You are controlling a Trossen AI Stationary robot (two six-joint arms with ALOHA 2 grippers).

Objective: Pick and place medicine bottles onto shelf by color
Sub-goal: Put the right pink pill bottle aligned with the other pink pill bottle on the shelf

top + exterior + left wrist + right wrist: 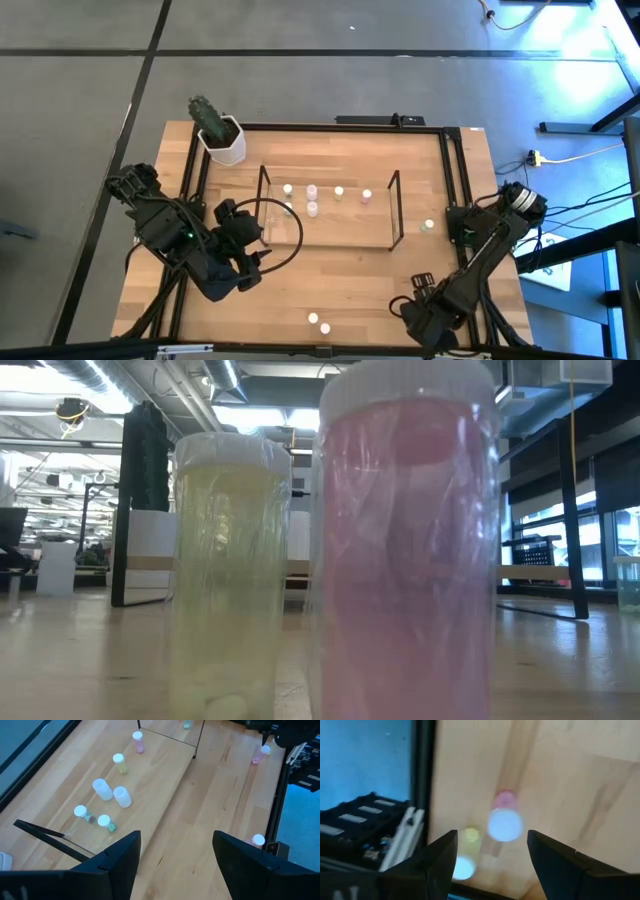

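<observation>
Hovering low at the table's (330,275) near edge, right gripper (490,852) spread wide and empty, fingers (440,862) framing two upright bottles just beyond the tips. Seen from that wrist: pink bottle (504,820) close to the middle of the gap, white cap up; yellow bottle (466,855) just beside it, off toward one finger. Same pair in the overhead view (318,321), hidden at the front edge under the right gripper (415,305). Long axes vertical, so probably a side-on pinch across the cap, best lined up on the pink one, with the yellow neighbour near enough to be knocked. In the level view, the yellow (228,575) and pink (405,540) bottles filling the frame, touching or nearly so.

Left gripper (175,857) also wide open and holding nothing, parked by the shelf's (330,210) left end. Already inside the clear rack: several bottles in a row, among them pink (137,741) and yellow (119,763). One greenish bottle (429,226) outside the shelf's right end, well apart from both grippers.

Front pair clearly nearer the right arm; likely next move a short reach forward and a close on the pink bottle.
</observation>
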